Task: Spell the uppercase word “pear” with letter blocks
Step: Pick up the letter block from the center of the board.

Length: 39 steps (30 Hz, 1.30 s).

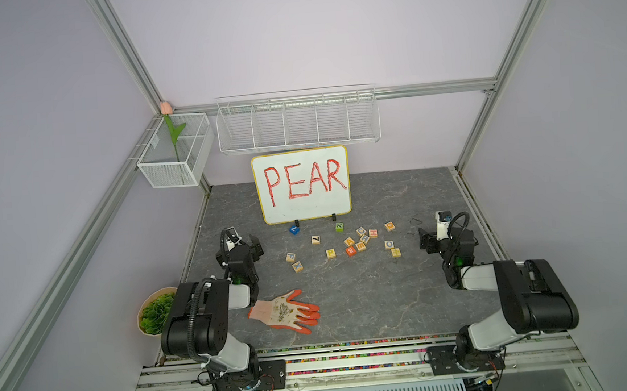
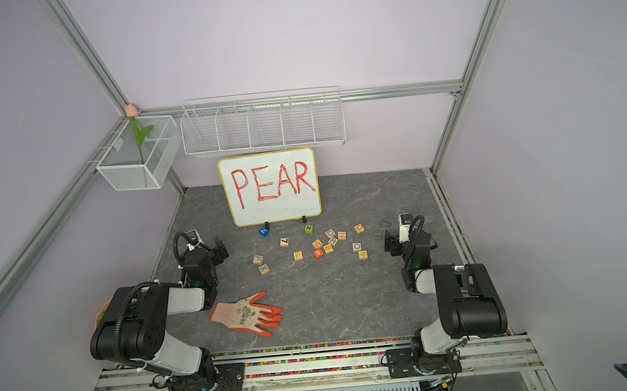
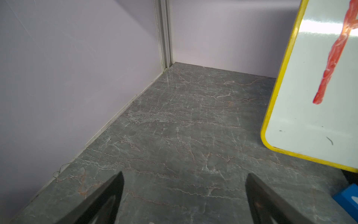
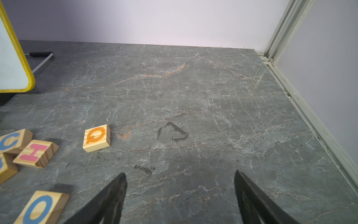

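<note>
The letter blocks lie loose on the grey table in both top views. P (image 1: 330, 253) sits alone, left of a tight cluster holding A (image 1: 349, 242), E (image 1: 361, 246) and a grey-blue lettered block, likely R (image 1: 364, 238). Of these four, only the likely R shows in a wrist view, partly, at the left edge of the right one. My left gripper (image 1: 256, 247) hovers at the table's left side, well away from the blocks; in the left wrist view it (image 3: 185, 174) is open over bare table. My right gripper (image 1: 426, 240) is at the right side, open and empty (image 4: 179, 172).
A whiteboard (image 1: 301, 184) reading PEAR stands at the back. Other blocks lie around: 7 (image 1: 316, 239), F (image 1: 290, 257), X (image 1: 297, 266), Q (image 4: 96, 138), H (image 4: 35, 153), O (image 4: 41, 207), plus blue (image 1: 294, 229), green (image 1: 339, 226) and orange (image 1: 350, 251) cubes. A glove (image 1: 286, 311) lies near the front.
</note>
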Available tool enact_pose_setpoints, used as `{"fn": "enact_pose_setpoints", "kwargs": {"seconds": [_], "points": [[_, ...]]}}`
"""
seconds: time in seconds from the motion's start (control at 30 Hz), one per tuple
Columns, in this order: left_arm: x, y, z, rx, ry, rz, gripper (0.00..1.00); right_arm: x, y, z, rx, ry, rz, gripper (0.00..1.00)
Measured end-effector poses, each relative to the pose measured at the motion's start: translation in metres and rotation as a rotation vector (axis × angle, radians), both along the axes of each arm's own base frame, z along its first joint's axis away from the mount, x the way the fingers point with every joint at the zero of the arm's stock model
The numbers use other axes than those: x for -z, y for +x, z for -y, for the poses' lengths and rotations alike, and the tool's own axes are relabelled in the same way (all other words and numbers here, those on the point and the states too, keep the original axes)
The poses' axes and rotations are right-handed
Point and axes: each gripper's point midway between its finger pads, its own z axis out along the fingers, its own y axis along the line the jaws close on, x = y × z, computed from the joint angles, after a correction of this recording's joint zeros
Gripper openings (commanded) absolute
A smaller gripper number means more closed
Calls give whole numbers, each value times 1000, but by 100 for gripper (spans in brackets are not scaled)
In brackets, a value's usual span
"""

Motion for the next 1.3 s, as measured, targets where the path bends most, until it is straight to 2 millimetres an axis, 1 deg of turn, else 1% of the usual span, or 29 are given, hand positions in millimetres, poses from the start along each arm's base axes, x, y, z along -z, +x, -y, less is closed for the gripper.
{"fn": "enact_pose_setpoints", "kwargs": {"seconds": [0.77,0.83,0.87,0.93,0.97,1.03,1.1,1.17,1.23,1.3], "points": [[0,0,0,0,0,0,99,0,0,1,4,-1,-1,89],[0,0,0,3,0,0,99,2,1,1,9,-5,-24,89],[0,0,1,8,0,-2,99,1,2,1,9,-6,-41,89],[-3,-1,4,24,3,-13,99,-8,7,0,9,-7,-48,89],[-8,-2,6,34,7,-14,99,-18,9,-1,5,-8,-39,89],[-26,-1,12,66,11,-11,99,-40,11,-3,3,-11,-7,89],[-56,3,19,102,5,23,99,-63,8,-9,-8,-10,31,89],[-89,5,27,138,-16,66,99,-80,2,-16,-23,-3,49,88],[-128,2,38,184,-74,127,99,-100,-4,-27,-45,23,66,88],[-153,-3,50,226,-136,162,99,-118,-8,-39,-73,61,81,88]]}}
